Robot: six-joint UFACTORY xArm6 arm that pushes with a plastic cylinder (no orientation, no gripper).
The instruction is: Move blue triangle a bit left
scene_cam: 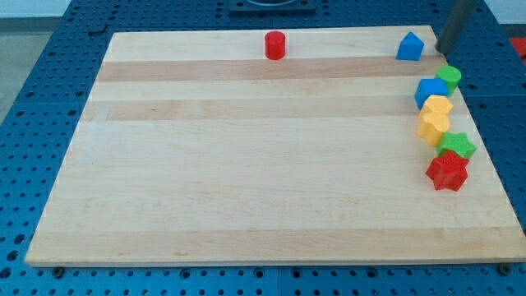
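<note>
The blue triangle [410, 47] lies near the top right corner of the wooden board [246, 164]. My tip [439, 51] is the lower end of a dark rod that comes down from the view's top right. The tip stands just right of the blue triangle, with a small gap between them.
A red cylinder [275, 45] stands at the top middle. Down the right edge lie a green block [449, 78], a blue cube [430, 93], two yellow blocks [438, 107] [432, 127], a green star [457, 145] and a red star [448, 171], packed close together.
</note>
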